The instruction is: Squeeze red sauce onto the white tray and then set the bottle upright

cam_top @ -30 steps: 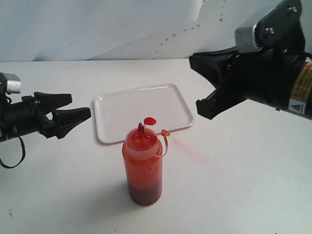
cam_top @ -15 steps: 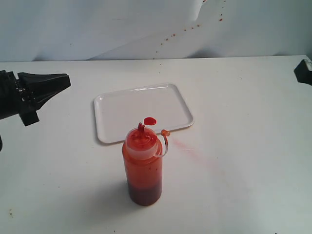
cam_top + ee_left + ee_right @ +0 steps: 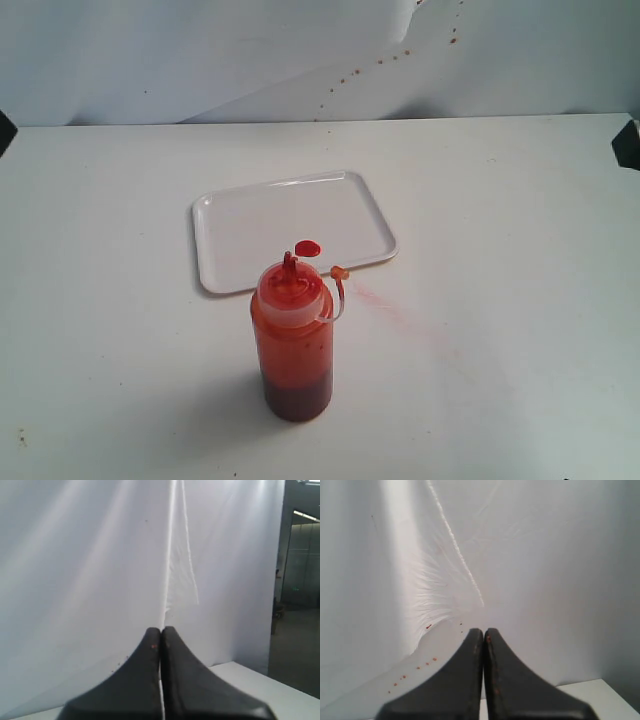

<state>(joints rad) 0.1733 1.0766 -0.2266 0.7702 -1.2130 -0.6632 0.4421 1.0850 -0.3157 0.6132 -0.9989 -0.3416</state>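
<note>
Bottle (image 3: 293, 340) stands upright on the surface (image 3: 500, 320), nothing touching it. It is tinted red-orange, darker red at the base, with the red nozzle pointing up. The small cap (image 3: 338, 271) hangs off its tether on the bottle's right side in the exterior view, open, not on the nozzle.

The bottle sits just beside the near long edge of the white tray (image 3: 250, 220), on the camera side. From this angle the nozzle tip overlaps the tray rim; cannot tell whether bottle and tray touch.

One glossy blob of red sauce (image 3: 308, 247) lies on the tray close to that near edge, right behind the nozzle. The tray lies flat, slightly turned on the surface.

A faint pink smear (image 3: 385, 300) marks the surface just right of the bottle, off the tray.

The white cloth backdrop (image 3: 200, 60) behind carries a line of small red specks (image 3: 350, 75).

Left fingers (image 3: 153, 640) are clenched, tips pressed flat together, grasping nothing, aimed at the white cloth, well away from the bottle. Right fingers (image 3: 474, 640) are clenched the same way, nothing between them, facing cloth dotted with red specks (image 3: 427, 662).

In the exterior view only dark slivers show at the far left edge (image 3: 4, 130) and far right edge (image 3: 628, 145); too little to identify.
</note>
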